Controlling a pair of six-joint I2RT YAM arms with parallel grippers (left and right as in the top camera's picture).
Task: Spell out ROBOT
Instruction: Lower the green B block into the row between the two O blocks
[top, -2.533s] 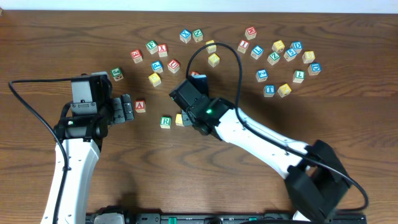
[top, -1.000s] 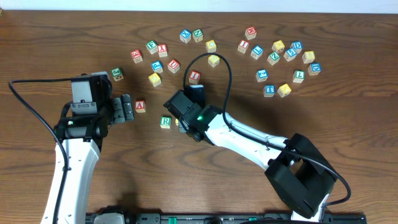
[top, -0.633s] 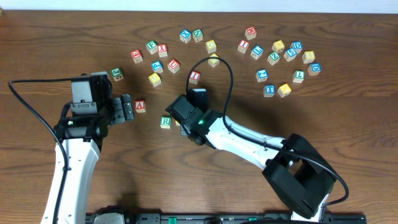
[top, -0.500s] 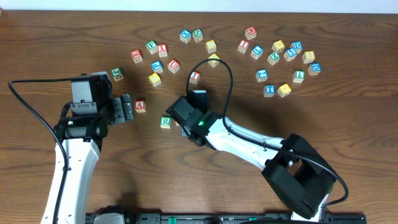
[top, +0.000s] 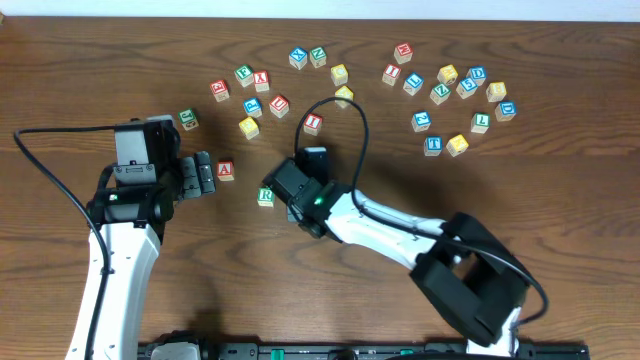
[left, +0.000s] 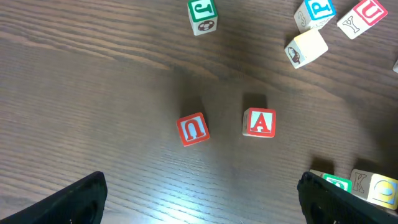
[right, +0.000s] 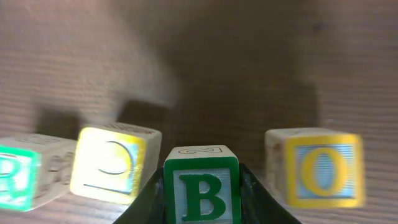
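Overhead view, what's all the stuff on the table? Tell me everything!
B cube: one, green letter, in the right gripper.
R cube: one, green letter, next to one yellow cube.
yellow cubes: two, either side of the B cube.
A cube: one, red letter, near the left gripper.
scattered cubes: roughly two dozen, mixed colours, far side of the table.
table: one, brown wood.
left gripper: one, black, open.
right gripper: one, black, shut on B cube.

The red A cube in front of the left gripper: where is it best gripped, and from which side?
Probably from above, pinching two opposite side faces of the red A cube. It sits flat with its letter up, nothing touches its sides, and the red U cube stands well apart, so there is room on both sides.
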